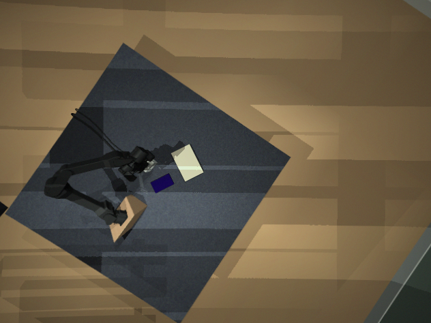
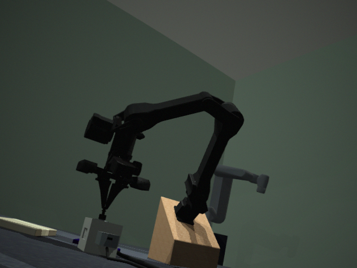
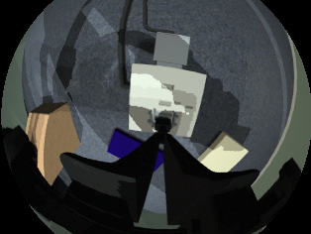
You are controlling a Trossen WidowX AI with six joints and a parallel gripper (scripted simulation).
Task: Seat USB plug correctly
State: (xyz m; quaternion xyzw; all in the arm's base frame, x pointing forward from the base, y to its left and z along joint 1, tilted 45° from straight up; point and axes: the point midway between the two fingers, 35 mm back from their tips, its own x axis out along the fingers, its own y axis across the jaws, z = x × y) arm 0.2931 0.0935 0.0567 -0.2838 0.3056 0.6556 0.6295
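— Count the boxy pieces.
— Counting one white plastic-looking cube (image 1: 149, 165) (image 2: 89, 230) (image 3: 149, 89), one angled tan wooden block (image 1: 137, 205) (image 2: 161, 239) (image 3: 54, 139), one flat cream slab (image 1: 187, 162) (image 2: 25, 226) (image 3: 225, 154), one flat dark-blue rectangle (image 1: 162, 182) (image 2: 75, 241) (image 3: 130, 145).
— And cables?
— Seeing two thin black cables (image 1: 93, 129) (image 2: 129, 259) (image 3: 124, 50), probably, given the dimness.

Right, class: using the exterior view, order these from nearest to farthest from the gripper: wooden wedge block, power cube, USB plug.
1. USB plug: between the fingertips, atop the cube.
2. Power cube: directly below the plug.
3. Wooden wedge block: off to the picture's right, under the arm's base.
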